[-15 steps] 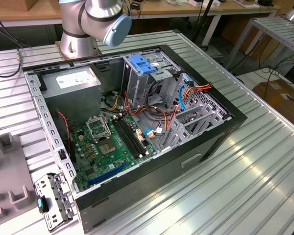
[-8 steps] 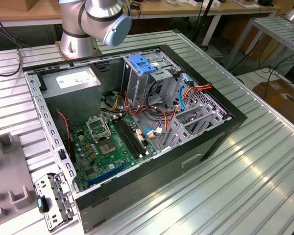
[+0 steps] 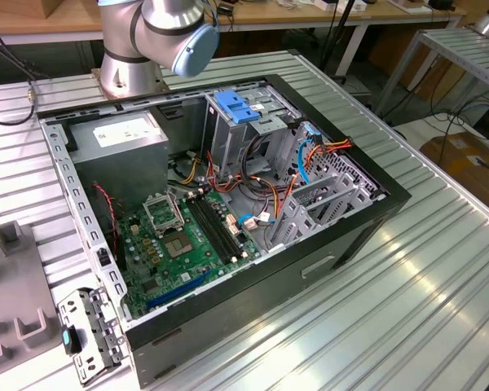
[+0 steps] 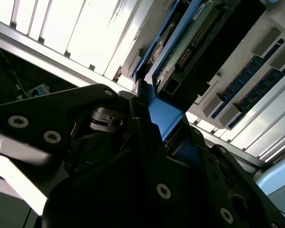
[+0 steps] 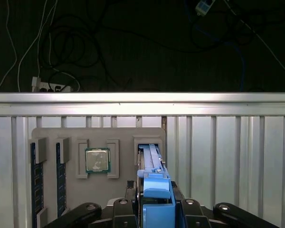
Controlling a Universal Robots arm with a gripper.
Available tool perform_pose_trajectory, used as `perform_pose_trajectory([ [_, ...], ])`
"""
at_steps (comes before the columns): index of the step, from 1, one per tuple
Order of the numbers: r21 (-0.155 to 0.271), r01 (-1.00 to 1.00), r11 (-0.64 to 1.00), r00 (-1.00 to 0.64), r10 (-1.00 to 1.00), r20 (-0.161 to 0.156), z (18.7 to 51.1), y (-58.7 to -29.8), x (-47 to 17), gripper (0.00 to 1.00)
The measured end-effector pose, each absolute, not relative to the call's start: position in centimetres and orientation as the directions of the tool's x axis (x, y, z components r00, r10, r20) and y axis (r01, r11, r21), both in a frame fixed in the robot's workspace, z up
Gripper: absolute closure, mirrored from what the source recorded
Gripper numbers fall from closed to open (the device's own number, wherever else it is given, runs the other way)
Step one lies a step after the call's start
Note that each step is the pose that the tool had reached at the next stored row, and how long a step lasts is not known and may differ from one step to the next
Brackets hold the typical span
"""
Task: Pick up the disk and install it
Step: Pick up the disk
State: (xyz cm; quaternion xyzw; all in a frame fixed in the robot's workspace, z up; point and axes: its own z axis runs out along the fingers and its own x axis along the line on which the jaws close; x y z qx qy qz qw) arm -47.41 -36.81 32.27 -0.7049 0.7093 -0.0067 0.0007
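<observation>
Two black fingers (image 5: 128, 211) of the gripper (image 5: 155, 202) are pressed against either side of the disk (image 5: 149, 161), clamped on its bright blue carrier. In the second wrist view the gripper (image 4: 164, 118) holds the same blue edge, and the disk (image 4: 190, 42) shows its green circuit board and a row of connector pins beyond it. The disk stands on edge in a slot of a grey tray (image 5: 123, 183). Just beside that slot the tray holds a processor chip (image 5: 97, 160) in a square recess, and farther along sit two memory sticks (image 5: 35, 183) in upright holders. The tray lies on a slatted metal table (image 5: 228, 166), near its edge; past the edge, cables (image 5: 76, 42) and a power strip (image 5: 48, 86) lie on a dark floor.

In the exterior view the arm (image 3: 175, 32) rises behind an open computer case (image 3: 359, 236) well apart from all this. Inside the case are a green motherboard (image 3: 187, 240), a power supply (image 3: 118, 134) and a grey drive cage (image 3: 228, 147) topped by a blue latch (image 3: 236, 107).
</observation>
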Motion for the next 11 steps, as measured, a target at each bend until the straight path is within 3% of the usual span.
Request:
perform_pose_trajectory([
  [11,-0.012,-1.000,0.006,-0.006,-1.000,0.011,33.7,-36.8,-47.4,0.63],
])
